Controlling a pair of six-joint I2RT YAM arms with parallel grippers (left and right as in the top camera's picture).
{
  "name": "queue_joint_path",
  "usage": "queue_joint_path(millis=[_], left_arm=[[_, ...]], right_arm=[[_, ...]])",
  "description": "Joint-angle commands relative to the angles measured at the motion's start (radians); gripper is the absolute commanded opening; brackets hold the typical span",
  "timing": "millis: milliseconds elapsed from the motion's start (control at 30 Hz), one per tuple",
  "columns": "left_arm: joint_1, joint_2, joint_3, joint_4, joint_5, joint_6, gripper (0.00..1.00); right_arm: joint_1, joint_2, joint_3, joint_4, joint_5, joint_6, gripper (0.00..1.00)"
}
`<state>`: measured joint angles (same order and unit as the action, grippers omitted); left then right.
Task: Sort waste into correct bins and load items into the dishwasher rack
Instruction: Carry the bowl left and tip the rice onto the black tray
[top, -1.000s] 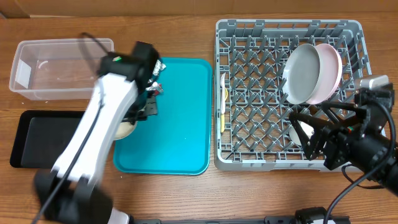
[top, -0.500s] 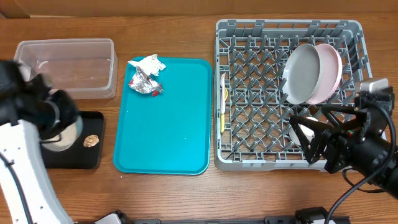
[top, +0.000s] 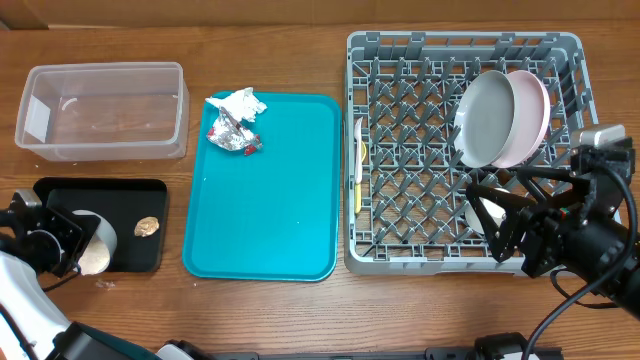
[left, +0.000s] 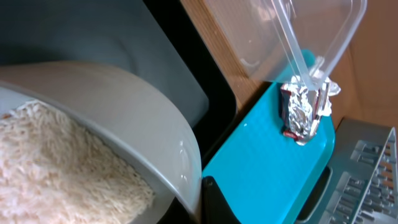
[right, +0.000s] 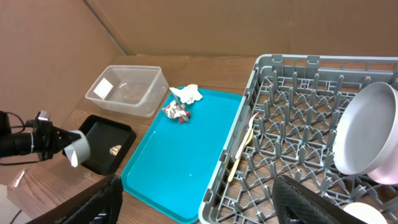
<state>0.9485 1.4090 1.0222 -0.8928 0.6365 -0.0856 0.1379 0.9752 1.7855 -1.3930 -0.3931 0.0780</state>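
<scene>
You saw a teal tray (top: 285, 200), black tray (top: 70, 197), clear tub (top: 100, 68), grey lattice rack (top: 415, 130), grey plate (top: 488, 118), pinkish plate (top: 539, 110), red-and-silver wrapper (top: 238, 139), white napkin (top: 241, 101), grey bowl (left: 124, 106).

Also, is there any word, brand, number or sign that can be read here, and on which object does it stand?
No text can be read in any view.
White sticker on the clear tub: too small to read.
Foil wrapper: crumpled, no legible lettering.
Dishwasher rack: no marking visible.

The overhead view looks straight down on the whole table (top: 300, 320). The left wrist view, close against a bowl (left: 124, 106) at the front-left corner, faces far-right. The right wrist view looks left from the front-right corner. All three share the teal tray (top: 270, 200).
</scene>
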Motion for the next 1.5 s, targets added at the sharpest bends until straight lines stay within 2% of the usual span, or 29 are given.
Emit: queue_joint_path(millis=[0,133,333,667,733,800,867,900,967,1000,1133,1267,1400,1467], left_arm=[[0.028,-0.010,-0.048,0.083,0.112,0.072,0.04],[0.029,-0.002,-0.111,0.196,0.132,0.018,0.04],[0.029,0.017,-0.163,0.323,0.184,0.035,0.04],[0.027,0.046,-0.163,0.375,0.209,0.051,0.04],[0.027,0.046,-0.163,0.412,0.251,0.053,0.04],[0.029,0.046,-0.163,0.425,0.352,0.054,0.04],[0.029,0.046,-0.169,0.414,0.417,0.157,0.04],[0.029,0.047,-0.180,0.438,0.381,0.163,0.04],[0.034,0.048,-0.183,0.441,0.493,0.229,0.04],[0.034,0.049,-0.183,0.441,0.618,0.325,0.04],[0.035,0.050,-0.183,0.425,0.614,0.353,0.04],[0.040,0.050,-0.188,0.358,0.614,0.488,0.04],[0.049,0.051,-0.190,0.351,0.653,0.522,0.04],[0.065,0.051,-0.190,0.343,0.698,0.502,0.04]], right_arm=[[-0.002,-0.005,0.001,-0.001,-0.001,0.000,0.81],[-0.002,-0.005,0.001,-0.001,-0.001,0.000,0.81],[-0.002,-0.005,0.001,-0.013,-0.001,0.000,0.81],[-0.002,-0.005,0.001,-0.017,-0.002,0.000,0.81],[-0.002,-0.005,0.001,-0.021,-0.002,0.000,0.81],[-0.002,-0.005,0.001,-0.028,-0.001,0.000,0.80],[-0.002,-0.005,0.001,-0.035,-0.002,0.000,0.81],[-0.002,-0.005,0.001,-0.037,-0.002,0.000,0.81],[-0.002,-0.005,0.001,-0.035,-0.001,0.000,0.81],[-0.002,-0.005,0.001,-0.027,-0.001,0.000,0.81],[-0.002,-0.005,0.001,-0.024,-0.001,0.000,0.81],[-0.002,-0.005,0.001,-0.024,-0.001,0.000,0.81],[-0.002,-0.005,0.001,-0.019,-0.002,0.000,0.81],[-0.002,-0.005,0.001,-0.015,-0.001,0.000,0.81]])
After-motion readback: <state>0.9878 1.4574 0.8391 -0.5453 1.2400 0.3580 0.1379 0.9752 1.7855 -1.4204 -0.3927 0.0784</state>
